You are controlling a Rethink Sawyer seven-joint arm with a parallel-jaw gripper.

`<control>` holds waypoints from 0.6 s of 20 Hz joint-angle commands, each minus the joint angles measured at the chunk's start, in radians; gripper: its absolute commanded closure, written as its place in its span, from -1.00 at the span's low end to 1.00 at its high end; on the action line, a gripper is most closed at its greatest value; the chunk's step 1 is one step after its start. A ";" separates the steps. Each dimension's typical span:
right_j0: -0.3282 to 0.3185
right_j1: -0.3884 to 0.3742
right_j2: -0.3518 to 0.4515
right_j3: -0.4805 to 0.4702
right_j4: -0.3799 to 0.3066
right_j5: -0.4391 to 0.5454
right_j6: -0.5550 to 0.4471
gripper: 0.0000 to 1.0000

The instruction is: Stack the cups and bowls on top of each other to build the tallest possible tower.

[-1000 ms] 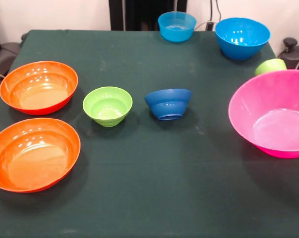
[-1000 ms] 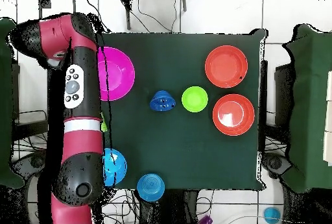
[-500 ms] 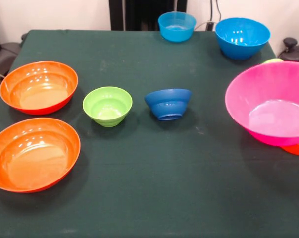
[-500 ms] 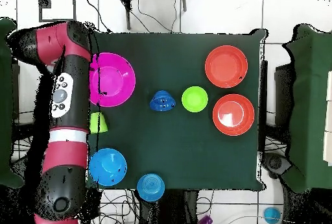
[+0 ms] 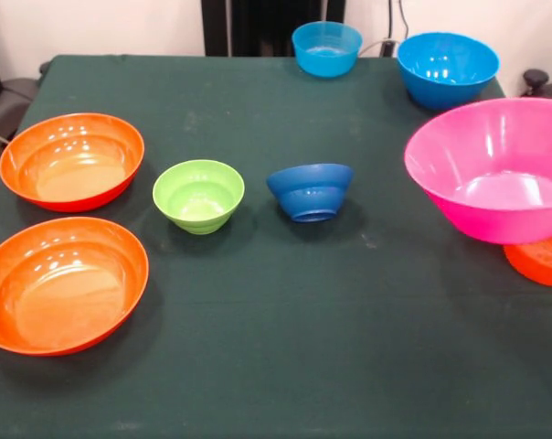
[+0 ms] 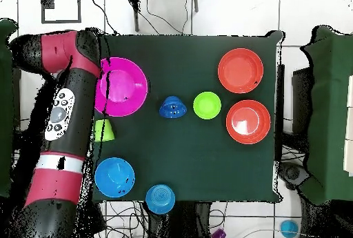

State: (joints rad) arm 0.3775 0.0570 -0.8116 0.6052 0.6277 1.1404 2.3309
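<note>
Dark green desk (image 5: 285,320) carries two wide orange bowls (image 5: 70,160), lime bowl (image 5: 198,195), dark blue bowl (image 5: 311,190), two sky blue bowls (image 5: 447,69).

The light is bright and even, coming from above. The shiny orange bowls (image 5: 71,161) show small white spots of glare, and so does the big blue bowl (image 5: 447,69). Soft, faint shadows lie beside the bowls on the dark green surface (image 5: 285,311). The front view looks slightly soft.
</note>
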 commanded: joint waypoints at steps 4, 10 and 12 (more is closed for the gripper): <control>-0.051 -0.370 0.309 0.631 -0.230 -0.341 -0.477 1.00; -0.123 -0.446 0.415 0.726 -0.350 -0.448 -0.532 1.00; -0.134 -0.468 0.438 0.761 -0.379 -0.477 -0.509 1.00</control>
State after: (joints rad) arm 0.2830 -0.2951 -0.6029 1.1325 0.3888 0.7554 2.1471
